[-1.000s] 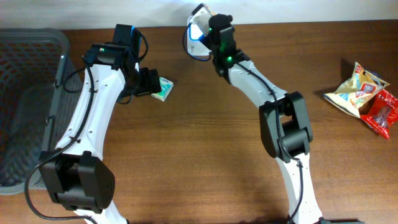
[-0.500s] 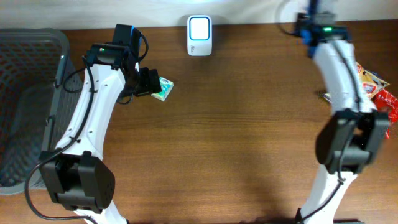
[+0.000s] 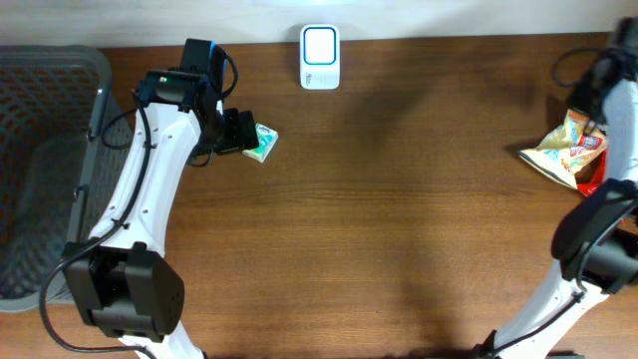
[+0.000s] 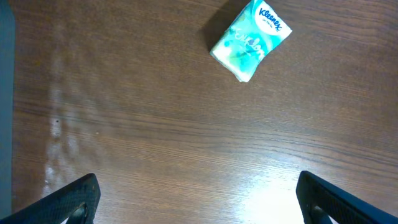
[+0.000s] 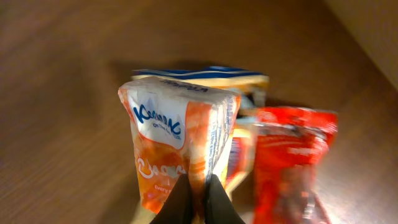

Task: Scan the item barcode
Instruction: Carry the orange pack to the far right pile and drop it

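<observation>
The white barcode scanner (image 3: 320, 58) stands at the back edge of the table with its screen lit. In the right wrist view my right gripper (image 5: 199, 196) is shut on the lower edge of an orange tissue pack (image 5: 180, 137), hanging above the packets at the far right. The overhead view shows that gripper (image 3: 583, 95) at the right edge, but the orange pack is hard to make out there. A green tissue pack (image 3: 261, 143) (image 4: 250, 38) lies on the table. My left gripper (image 3: 237, 133) (image 4: 199, 202) hovers just left of it, open and holding nothing.
A pile of snack packets (image 3: 568, 148) lies at the far right: a red one (image 5: 289, 155) and a blue and yellow one (image 5: 205, 76) below the held pack. A grey mesh basket (image 3: 50, 60) fills the left side.
The right arm has swung from the scanner at the back centre across to the far right, over the snack packets. The left arm and the green pack have not moved.
</observation>
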You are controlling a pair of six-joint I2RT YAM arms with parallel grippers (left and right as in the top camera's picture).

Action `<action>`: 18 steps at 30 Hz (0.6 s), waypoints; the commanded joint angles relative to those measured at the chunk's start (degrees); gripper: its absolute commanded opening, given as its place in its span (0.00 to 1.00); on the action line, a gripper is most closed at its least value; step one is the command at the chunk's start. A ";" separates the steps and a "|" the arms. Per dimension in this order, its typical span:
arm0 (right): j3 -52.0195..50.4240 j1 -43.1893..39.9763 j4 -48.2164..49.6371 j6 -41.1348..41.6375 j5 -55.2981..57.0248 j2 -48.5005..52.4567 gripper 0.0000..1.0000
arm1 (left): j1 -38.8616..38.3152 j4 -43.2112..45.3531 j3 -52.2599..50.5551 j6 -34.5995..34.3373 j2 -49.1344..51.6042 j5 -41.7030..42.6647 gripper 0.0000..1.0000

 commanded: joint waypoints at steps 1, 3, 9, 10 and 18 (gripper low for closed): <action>-0.50 -3.43 -0.52 2.32 0.09 0.96 0.04 | -0.09 -0.07 0.66 0.70 -0.76 0.44 0.99; -0.50 -4.83 -1.09 2.34 0.09 0.96 0.04 | -0.09 -0.07 0.66 0.68 -0.76 0.44 0.99; -1.16 -5.95 -2.69 2.32 0.33 0.96 0.33 | -0.09 -0.07 0.66 0.70 -0.76 0.44 0.99; -1.46 -5.92 -3.08 2.32 0.31 0.96 0.42 | -0.09 -0.07 0.66 0.70 -0.76 0.44 0.99; -2.97 -5.92 -6.60 2.36 0.28 -0.79 0.63 | -0.09 -0.07 0.66 0.70 -0.76 0.44 0.99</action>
